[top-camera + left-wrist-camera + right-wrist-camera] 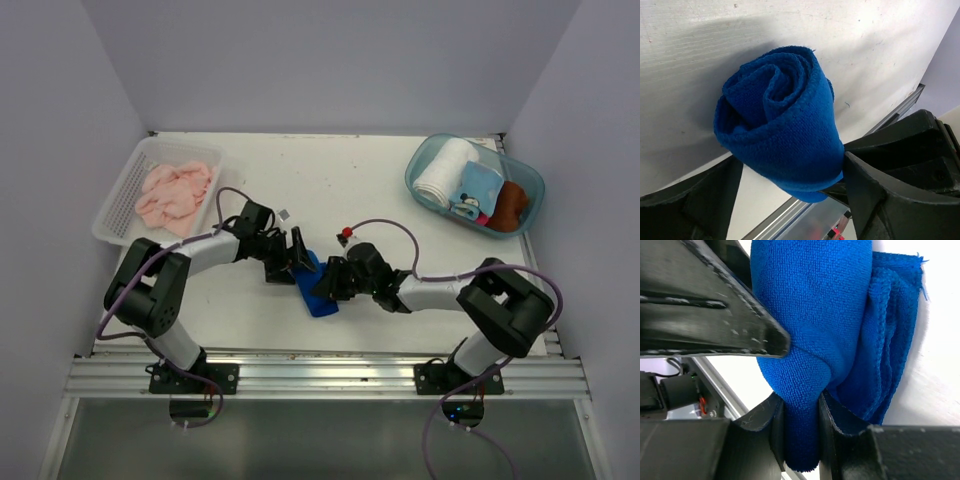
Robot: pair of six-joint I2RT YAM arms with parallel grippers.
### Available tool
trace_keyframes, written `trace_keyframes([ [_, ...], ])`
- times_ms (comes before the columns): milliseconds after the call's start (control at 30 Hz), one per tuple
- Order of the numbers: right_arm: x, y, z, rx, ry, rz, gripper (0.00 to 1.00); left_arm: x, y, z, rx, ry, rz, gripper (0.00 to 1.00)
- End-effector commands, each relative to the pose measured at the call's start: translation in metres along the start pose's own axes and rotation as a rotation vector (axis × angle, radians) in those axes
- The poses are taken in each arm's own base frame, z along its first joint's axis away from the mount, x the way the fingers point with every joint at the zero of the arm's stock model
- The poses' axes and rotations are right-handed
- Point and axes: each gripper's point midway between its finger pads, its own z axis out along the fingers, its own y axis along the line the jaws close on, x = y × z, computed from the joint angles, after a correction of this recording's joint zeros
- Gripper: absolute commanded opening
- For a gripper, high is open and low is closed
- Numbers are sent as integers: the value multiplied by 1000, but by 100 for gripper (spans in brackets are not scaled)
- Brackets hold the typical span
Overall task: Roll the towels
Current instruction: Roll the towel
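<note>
Near the middle of the white table (400, 230), a little toward the near edge, the top view shows the royal blue cloth towel (320, 295) lying between the two arms. The left gripper (290, 256) sits at its far-left end and the right gripper (328, 281) at its right side. The pale pink cloth towel (175, 192) lies crumpled in the white perforated plastic basket (112, 205) at the far left, not yet rolled. A translucent blue plastic tub (425, 160) stands well apart at the far right.

In the left wrist view the royal blue cloth towel (785, 125) is wound into a spiral, end-on to the camera. The left gripper (790, 172) stands wide, one finger on either side of the roll, and the right-hand finger (875, 195) touches the cloth without visibly squeezing it.

In the right wrist view the right gripper (801, 440) is closed narrowly on a fold of the royal blue cloth towel (810, 315), probably the loose tail of the roll.

The roll looks nearly finished. To do this step well, hold the pinch on the tail until the roll's weight rests on it, seam downward. Close the wide fingers on the roll's end without dragging the outer layer, or the spiral may loosen
</note>
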Motion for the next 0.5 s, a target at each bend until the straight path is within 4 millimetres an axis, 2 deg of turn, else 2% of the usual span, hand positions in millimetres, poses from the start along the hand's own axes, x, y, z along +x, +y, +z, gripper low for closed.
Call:
trace_keyframes([
  [0,13,1,3,-35,51,49,12,-6,-7,7,27,-18,12,80],
  [33,14,-1,3,-25,60,52,12,-6,-6,8,25,-16,6,72],
  [67,16,-3,4,-12,70,50,15,-7,-7,9,28,-16,7,67],
  [133,14,-6,2,19,77,30,21,-9,-9,9,31,-22,10,53],
  [167,12,-10,0,47,70,2,34,-8,-8,8,25,-21,7,49],
  [200,5,-6,-1,57,59,-16,41,-9,-8,7,22,-23,5,46],
  [233,6,-11,-8,99,72,-26,47,-9,-8,7,16,-28,9,43],
  [267,-2,-14,-11,140,45,-45,52,-8,-8,5,12,-26,8,38],
  [333,-18,-2,-22,150,9,-110,61,-8,-7,4,7,-27,5,36],
  [367,-16,-9,-29,199,24,-127,63,-7,-7,4,5,-24,5,35],
  [400,-29,-5,-34,217,-11,-168,65,-5,-7,4,7,-21,6,34],
  [467,-32,-4,-47,261,-13,-210,66,-4,-7,3,9,-19,9,33],
])
